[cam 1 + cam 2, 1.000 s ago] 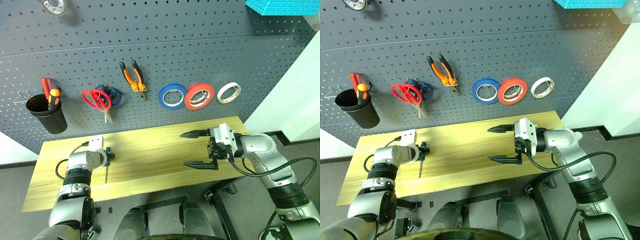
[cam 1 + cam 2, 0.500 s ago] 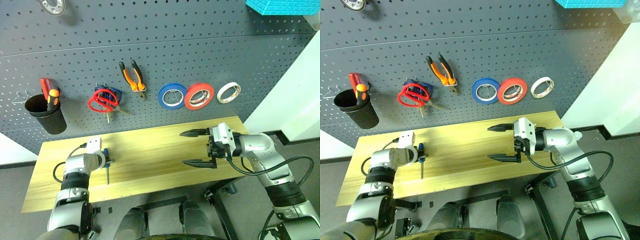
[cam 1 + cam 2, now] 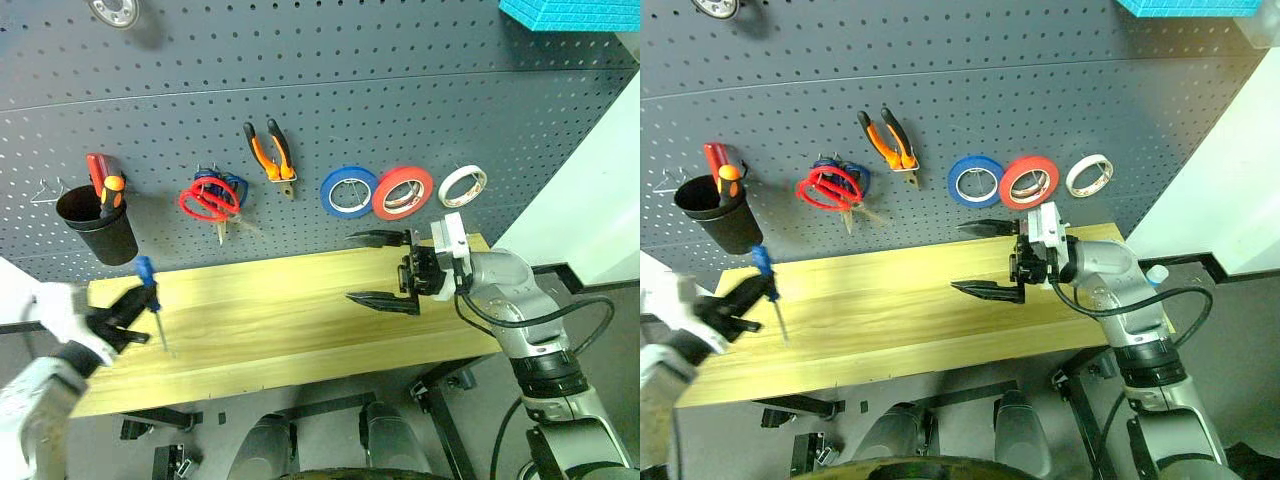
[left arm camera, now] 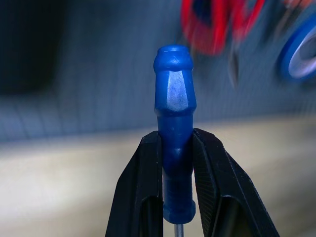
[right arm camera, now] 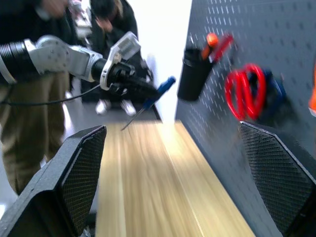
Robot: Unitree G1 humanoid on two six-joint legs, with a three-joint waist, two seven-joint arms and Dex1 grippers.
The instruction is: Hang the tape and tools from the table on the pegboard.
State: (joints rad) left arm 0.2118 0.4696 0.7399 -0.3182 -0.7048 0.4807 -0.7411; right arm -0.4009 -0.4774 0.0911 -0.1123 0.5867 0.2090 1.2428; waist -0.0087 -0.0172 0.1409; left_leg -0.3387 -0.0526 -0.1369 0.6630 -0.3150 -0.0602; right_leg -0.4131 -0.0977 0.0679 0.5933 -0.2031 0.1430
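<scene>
My left gripper (image 3: 138, 302) is shut on the blue-handled screwdriver (image 3: 148, 274), held above the left end of the table (image 3: 300, 310) with the handle up and the shaft slanting down. The wrist view has both fingers (image 4: 143, 187) pressed on the blue handle (image 4: 174, 118). My right gripper (image 3: 349, 268) hangs open and empty over the table's right half, pointing left. On the pegboard (image 3: 400, 90) hang the red-handled scissors (image 3: 206, 201), the orange-and-black pliers (image 3: 270, 150) and the pale tape (image 3: 462, 185).
A blue roll (image 3: 347, 192) and a red roll (image 3: 402, 192) hang beside the pale tape. A black cup (image 3: 97, 225) with red and orange screwdrivers hangs at the pegboard's left. People (image 5: 29, 113) stand past the table's left end.
My left gripper has shut on the screwdriver and lifted it off the table, up and to the left. The right gripper rose a little and shifted left. The red scissors swung on their hook.
</scene>
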